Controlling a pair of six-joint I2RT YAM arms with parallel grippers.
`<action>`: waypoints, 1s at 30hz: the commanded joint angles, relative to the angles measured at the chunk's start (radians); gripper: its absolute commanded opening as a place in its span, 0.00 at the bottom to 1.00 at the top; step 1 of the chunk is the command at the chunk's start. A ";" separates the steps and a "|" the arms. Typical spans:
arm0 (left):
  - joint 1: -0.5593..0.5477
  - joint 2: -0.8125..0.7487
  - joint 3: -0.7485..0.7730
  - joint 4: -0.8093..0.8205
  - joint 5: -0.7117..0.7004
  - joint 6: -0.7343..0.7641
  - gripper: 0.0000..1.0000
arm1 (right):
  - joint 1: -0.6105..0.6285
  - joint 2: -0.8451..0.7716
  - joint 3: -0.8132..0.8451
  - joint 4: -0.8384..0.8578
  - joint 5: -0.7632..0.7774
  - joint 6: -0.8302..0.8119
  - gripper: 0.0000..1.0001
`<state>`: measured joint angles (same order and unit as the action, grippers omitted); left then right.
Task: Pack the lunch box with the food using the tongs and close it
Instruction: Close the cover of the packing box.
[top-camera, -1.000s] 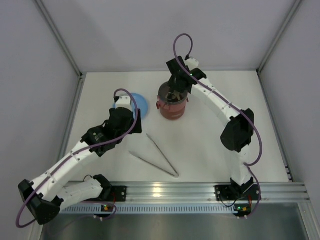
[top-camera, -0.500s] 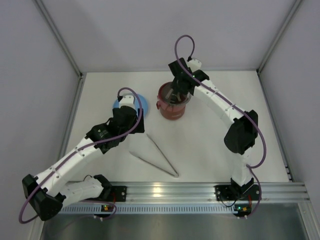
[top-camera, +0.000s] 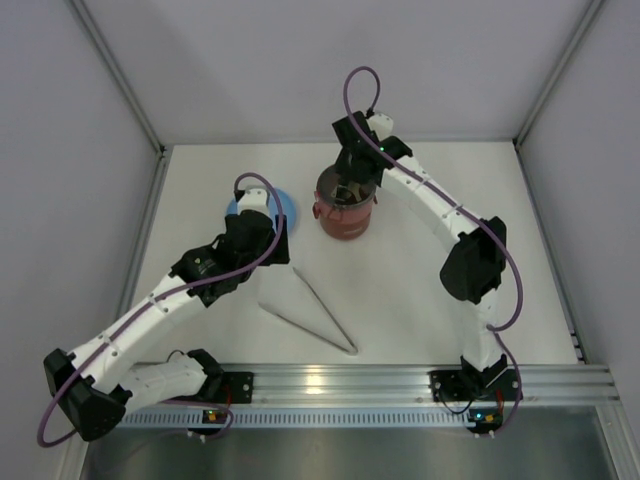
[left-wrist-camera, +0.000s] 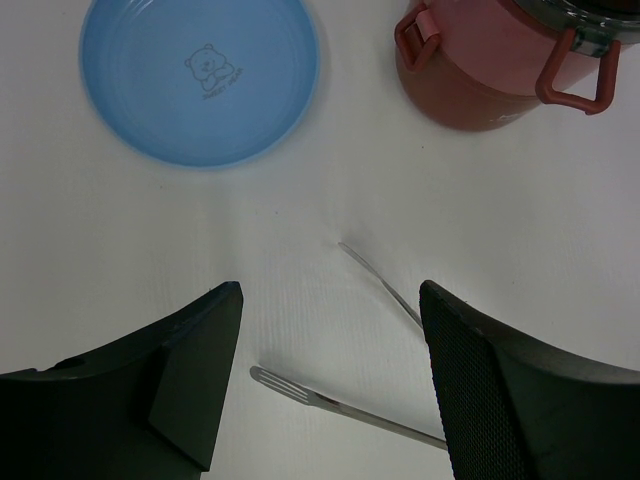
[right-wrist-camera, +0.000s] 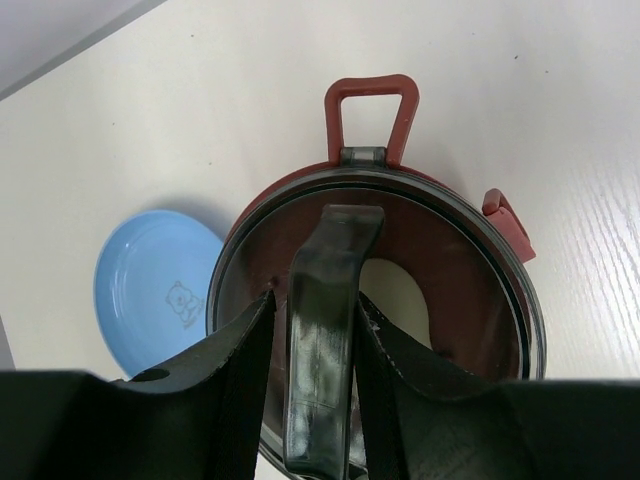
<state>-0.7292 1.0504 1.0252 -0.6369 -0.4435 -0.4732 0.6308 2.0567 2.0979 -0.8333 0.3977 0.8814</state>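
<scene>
The dark-red lunch box (top-camera: 345, 218) stands at the back centre with its grey top cover (right-wrist-camera: 470, 300) on it. My right gripper (right-wrist-camera: 318, 300) is above it, shut on the cover's dark arched handle (right-wrist-camera: 325, 340). One red clasp (right-wrist-camera: 372, 105) stands up at the far rim. The silver tongs (top-camera: 312, 312) lie on the table in a narrow V. My left gripper (left-wrist-camera: 330, 295) hangs open above their two tips (left-wrist-camera: 285, 383), holding nothing. The food is inside the lunch box.
A light-blue plate (left-wrist-camera: 200, 75) with nothing on it lies left of the lunch box (left-wrist-camera: 480, 80), partly under my left wrist in the top view. White walls close in the table on three sides. The arm bases sit on a metal rail (top-camera: 330, 382) at the near edge.
My left arm has moved slightly right and then held still. My right gripper shifted slightly right and came back, still gripping the cover's handle.
</scene>
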 joint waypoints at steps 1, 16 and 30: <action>-0.004 -0.001 0.038 0.008 -0.018 -0.001 0.76 | -0.005 0.022 0.010 0.056 -0.037 -0.016 0.36; -0.004 0.011 0.041 0.005 -0.012 0.002 0.76 | -0.003 -0.001 -0.064 0.088 0.038 -0.001 0.36; -0.004 0.037 0.053 0.014 0.009 -0.007 0.76 | 0.006 -0.053 -0.090 -0.020 0.115 0.048 0.34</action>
<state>-0.7292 1.0859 1.0348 -0.6373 -0.4370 -0.4732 0.6327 2.0449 2.0357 -0.7448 0.4629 0.9169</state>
